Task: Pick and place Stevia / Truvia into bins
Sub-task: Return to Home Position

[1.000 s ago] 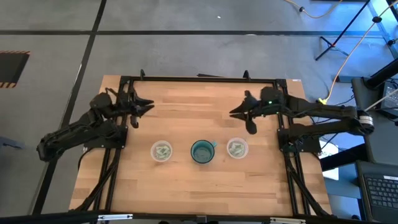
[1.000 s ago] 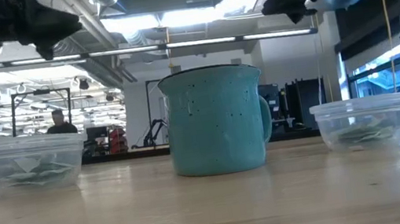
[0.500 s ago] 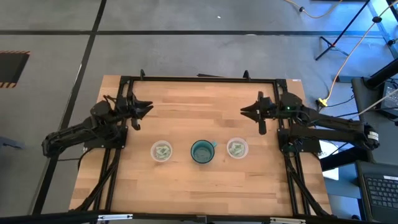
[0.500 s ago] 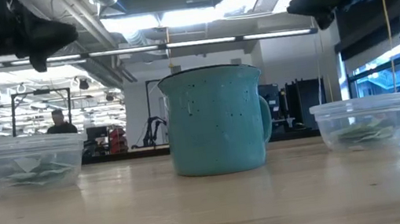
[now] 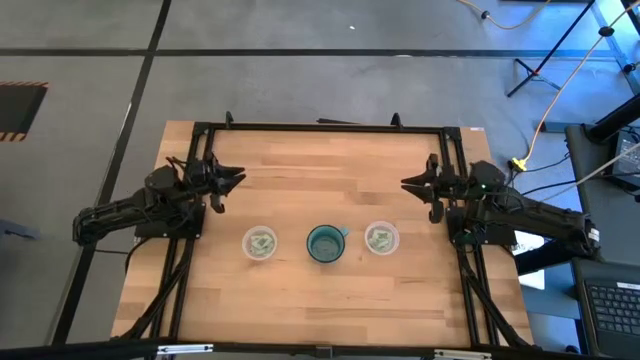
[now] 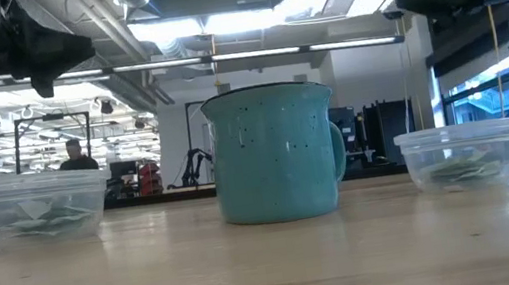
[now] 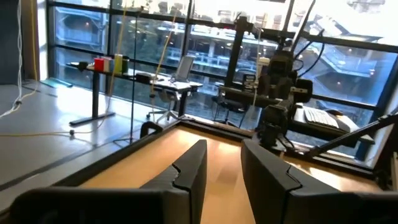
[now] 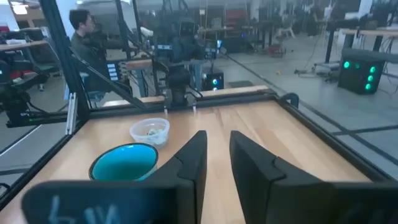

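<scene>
Two clear cups stand on the wooden table, the left cup (image 5: 260, 242) (image 6: 42, 207) and the right cup (image 5: 381, 238) (image 6: 462, 154). Pale green and white packets lie inside both, on their bottoms (image 5: 261, 241) (image 5: 380, 237). My left gripper (image 5: 236, 177) (image 7: 224, 163) hovers over the table's far left part, open by a narrow gap and holding nothing. My right gripper (image 5: 410, 185) (image 8: 217, 155) hovers near the far right, also narrowly open and empty. The right wrist view shows the left cup (image 8: 150, 130) across the table.
A teal speckled mug (image 5: 325, 243) (image 6: 274, 152) (image 8: 123, 160) stands between the two cups. A black frame (image 5: 320, 127) runs along the table's far edge and down both sides. Bare wood lies between the grippers and in front of the cups. A person (image 8: 84, 34) stands beyond the table.
My right gripper has drawn back toward the table's right edge, away from the cups, staying high above the wood. The cups, the mug and the packets have stayed where they were.
</scene>
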Robot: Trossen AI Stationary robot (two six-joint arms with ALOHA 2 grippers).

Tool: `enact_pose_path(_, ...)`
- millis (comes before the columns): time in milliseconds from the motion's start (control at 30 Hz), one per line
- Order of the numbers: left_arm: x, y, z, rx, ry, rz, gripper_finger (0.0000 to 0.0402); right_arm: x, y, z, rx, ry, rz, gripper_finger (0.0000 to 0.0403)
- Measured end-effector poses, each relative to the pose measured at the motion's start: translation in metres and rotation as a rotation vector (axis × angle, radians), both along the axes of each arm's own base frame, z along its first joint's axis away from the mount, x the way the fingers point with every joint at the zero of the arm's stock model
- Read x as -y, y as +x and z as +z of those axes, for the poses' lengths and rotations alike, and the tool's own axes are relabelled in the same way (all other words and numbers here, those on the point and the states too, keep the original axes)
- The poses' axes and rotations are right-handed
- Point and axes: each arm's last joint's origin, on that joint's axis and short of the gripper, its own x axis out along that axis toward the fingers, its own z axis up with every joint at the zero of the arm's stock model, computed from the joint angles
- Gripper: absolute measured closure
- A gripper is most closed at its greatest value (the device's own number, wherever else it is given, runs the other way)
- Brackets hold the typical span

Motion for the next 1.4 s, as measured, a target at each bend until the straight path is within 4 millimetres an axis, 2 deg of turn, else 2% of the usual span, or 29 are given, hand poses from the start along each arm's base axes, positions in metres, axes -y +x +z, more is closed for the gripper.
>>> enact_pose_path(200, 0.001, 0.001, -0.001, -0.005, 0.008, 0.021, 0.0311, -0.004, -0.011, -0.004, 0.059, -0.021, 0.0, 0.0328)
enact_pose_path(367, 0.0, 0.007, -0.021, 0.015, -0.005, 0.013, 0.0311, -0.007, -0.019, -0.007, 0.084, -0.031, 0.0, 0.0328)
enact_pose_path(500, -0.001, 0.009, -0.03, 0.026, -0.025, 0.011, 0.0311, -0.009, -0.024, -0.006, 0.106, -0.039, 0.0, 0.0328)
enact_pose_path(800, -0.001, 0.009, -0.032, 0.008, -0.032, 0.031, 0.0307, -0.011, -0.029, -0.011, 0.073, -0.029, 0.0, 0.0328)
enact_pose_path(1067, -0.002, 0.01, -0.039, -0.054, -0.077, 0.05, 0.0308, -0.01, -0.027, -0.015, 0.064, -0.047, -0.003, 0.0328)
enact_pose_path(1300, -0.002, 0.01, -0.039, -0.036, -0.126, 0.044, 0.0309, -0.004, -0.02, -0.031, 0.132, -0.053, -0.105, 0.0328)
enact_pose_path(1400, -0.002, 0.01, -0.039, -0.036, -0.126, 0.044, 0.031, -0.001, -0.018, -0.038, 0.168, -0.045, -0.2, 0.0328)
